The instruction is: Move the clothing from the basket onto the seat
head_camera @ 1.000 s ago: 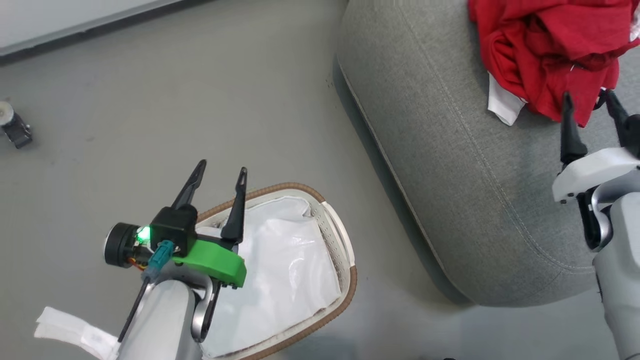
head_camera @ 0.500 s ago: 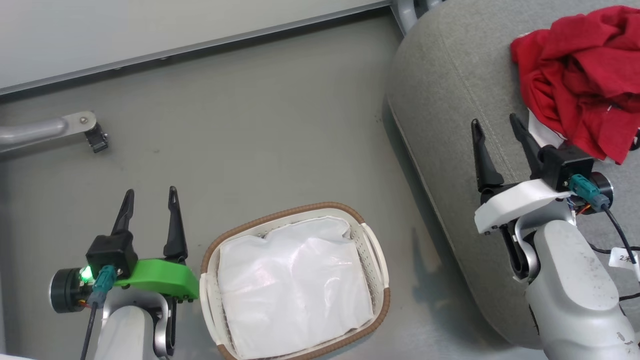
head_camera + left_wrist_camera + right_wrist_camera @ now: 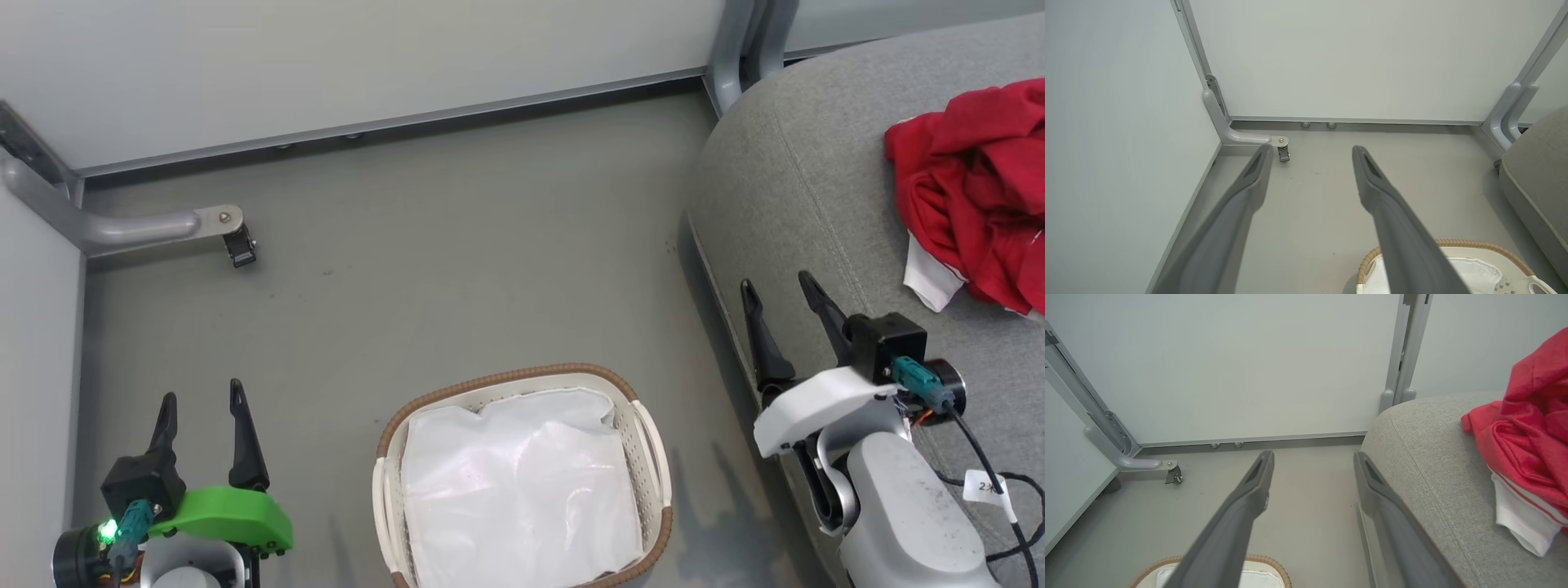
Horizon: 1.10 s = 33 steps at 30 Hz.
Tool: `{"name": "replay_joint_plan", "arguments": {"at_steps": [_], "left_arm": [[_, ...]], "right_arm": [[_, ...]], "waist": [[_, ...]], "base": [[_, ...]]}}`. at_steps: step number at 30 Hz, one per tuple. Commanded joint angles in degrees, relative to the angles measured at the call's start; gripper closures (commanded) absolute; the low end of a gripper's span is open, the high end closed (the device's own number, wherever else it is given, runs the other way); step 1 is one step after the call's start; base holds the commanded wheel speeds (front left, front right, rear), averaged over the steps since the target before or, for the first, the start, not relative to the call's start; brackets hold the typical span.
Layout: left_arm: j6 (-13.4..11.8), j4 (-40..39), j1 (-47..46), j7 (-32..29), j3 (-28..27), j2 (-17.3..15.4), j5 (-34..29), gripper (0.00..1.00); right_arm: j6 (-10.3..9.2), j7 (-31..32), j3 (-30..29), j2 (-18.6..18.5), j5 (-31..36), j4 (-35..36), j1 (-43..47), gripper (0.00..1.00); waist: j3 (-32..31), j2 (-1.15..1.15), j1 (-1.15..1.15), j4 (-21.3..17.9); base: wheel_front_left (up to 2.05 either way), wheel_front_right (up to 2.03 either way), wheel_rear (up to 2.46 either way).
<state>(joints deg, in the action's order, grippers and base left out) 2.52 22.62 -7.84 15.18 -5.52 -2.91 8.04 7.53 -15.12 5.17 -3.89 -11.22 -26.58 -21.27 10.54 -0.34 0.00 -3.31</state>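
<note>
Now, left claw (image 3: pixel 202 391) and right claw (image 3: pixel 775 280) point forward, both wide and empty; right wrist view shows white-trimmed clothing (image 3: pixel 1527 449) on the seat (image 3: pixel 1433 457).

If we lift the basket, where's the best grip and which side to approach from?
Take the basket by its cream side handle on the sofa side: it appears to stand off the perforated wall as a loop. Come from above with the open right gripper, nearest to it, one finger inside the loop. The slack white liner would probably slip.
</note>
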Motion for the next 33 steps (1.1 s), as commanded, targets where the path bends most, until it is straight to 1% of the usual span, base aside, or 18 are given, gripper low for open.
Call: {"name": "replay_joint_plan", "arguments": {"at_steps": [1,6,9,10,15,33], "left_arm": [[0.2,0.1,1.1,-0.1,-0.1,-0.1,0.8,0.00],[-0.2,0.4,3.1,-0.1,0.5,-0.1,2.4,0.00],[0.1,0.2,4.2,-0.1,1.0,-0.1,4.4,0.00],[0.0,0.2,3.6,0.0,1.0,0.1,4.2,1.00],[0.0,2.5,3.9,-0.1,1.2,0.6,4.5,1.00],[1.3,-0.1,3.1,-5.5,0.5,0.4,24.0,1.00]], "right_arm": [[-0.08,0.0,-0.1,0.1,-0.3,-0.4,1.4,0.00],[-0.08,0.0,-0.2,0.4,-0.4,-0.9,3.7,0.00],[-0.08,0.0,-0.1,0.5,-0.5,-1.2,4.7,0.00],[0.00,0.0,0.0,0.7,-0.4,-1.1,4.2,1.00],[0.00,0.3,0.0,1.3,-0.6,-3.2,6.0,1.00],[-0.01,5.6,-2.9,1.2,-20.2,0.7,8.1,1.00]], "waist": [[-1.3,0.34,0.00,0.7],[-3.3,0.34,0.00,1.0],[-4.4,0.34,0.00,1.1],[-3.8,0.00,0.00,0.9],[-4.0,0.00,0.00,1.0],[-5.0,0.05,0.00,1.3]], "base": [[0.00,0.00,0.00],[0.00,0.00,0.00],[0.00,0.00,0.00],[0.00,0.00,0.00],[0.00,0.00,0.00],[0.00,0.00,0.00]]}}
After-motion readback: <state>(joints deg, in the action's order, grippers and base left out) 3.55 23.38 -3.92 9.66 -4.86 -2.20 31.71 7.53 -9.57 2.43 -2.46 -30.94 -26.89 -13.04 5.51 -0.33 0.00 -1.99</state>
